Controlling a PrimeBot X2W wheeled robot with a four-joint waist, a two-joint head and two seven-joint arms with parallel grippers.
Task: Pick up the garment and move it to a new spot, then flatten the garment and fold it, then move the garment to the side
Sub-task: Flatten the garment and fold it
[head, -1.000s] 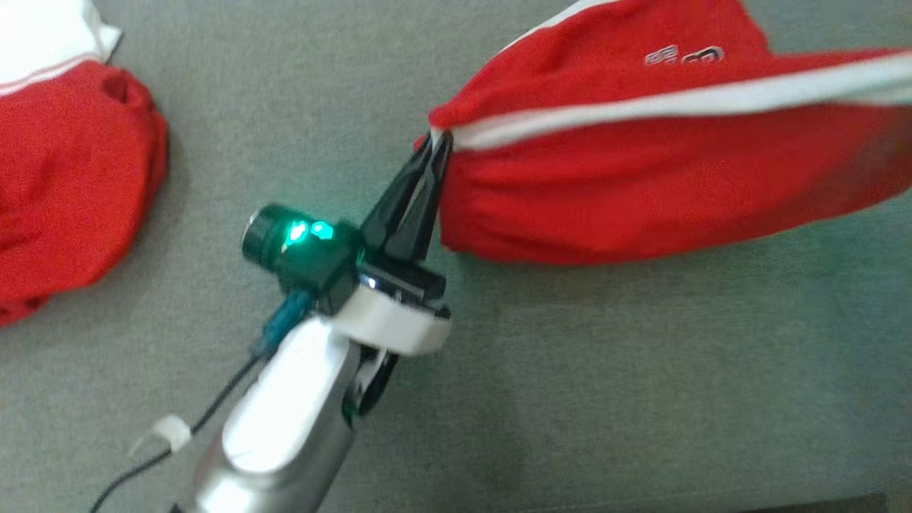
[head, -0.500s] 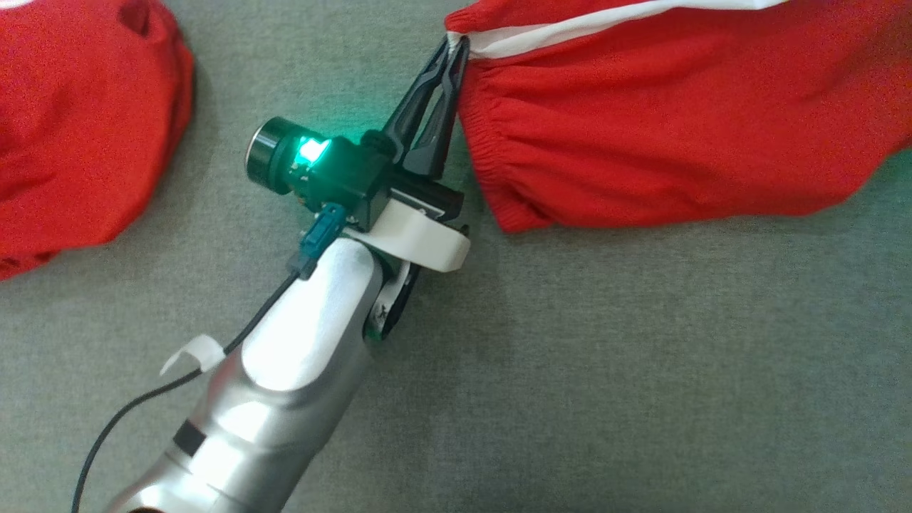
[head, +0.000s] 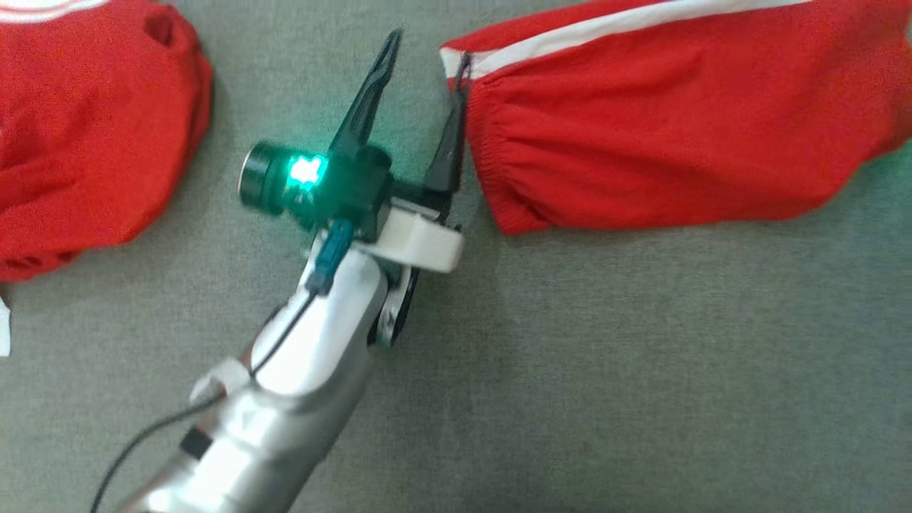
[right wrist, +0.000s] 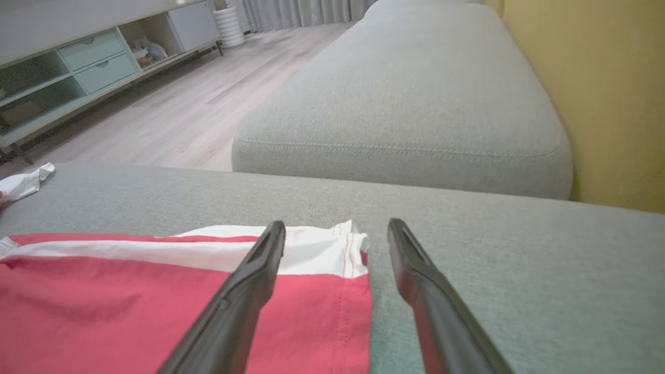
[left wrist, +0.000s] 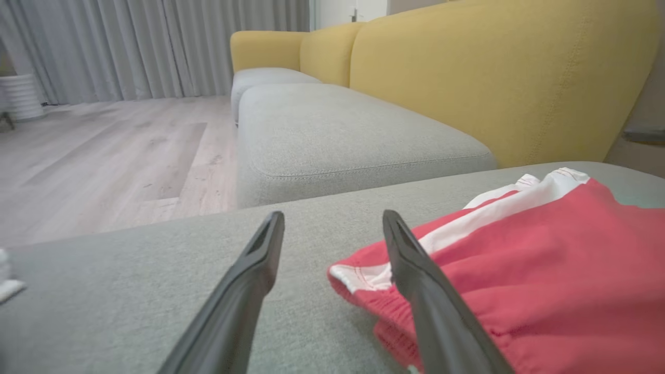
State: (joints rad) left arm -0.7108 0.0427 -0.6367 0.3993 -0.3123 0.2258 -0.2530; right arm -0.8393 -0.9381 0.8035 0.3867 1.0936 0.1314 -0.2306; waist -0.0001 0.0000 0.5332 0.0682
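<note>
The garment point(head: 670, 142) is a pair of red shorts with a white side stripe, lying on the grey cushion point(head: 570, 370). My left gripper point(head: 429, 46) stands open at its elastic waistband corner. The right finger rests along that edge and the white-striped corner pokes in between the fingers. The left wrist view has the same open gripper point(left wrist: 333, 215) with most of the garment point(left wrist: 545, 259) to its right. In the right wrist view my right gripper point(right wrist: 336, 223) is open low over the garment's point(right wrist: 130, 311) white-striped hem corner, which lies flat beneath it.
A second red garment point(head: 85, 128) is heaped at the left of the cushion, with a white scrap point(head: 3, 335) near it. The yellow sofa back point(left wrist: 493, 78) rises behind, and another grey seat point(left wrist: 337, 140) lies beyond a gap. A low cabinet point(right wrist: 78, 67) stands across the wooden floor.
My left gripper has opened and let go of the waistband corner, and the garment now lies on the cushion. The head camera has shifted between frames.
</note>
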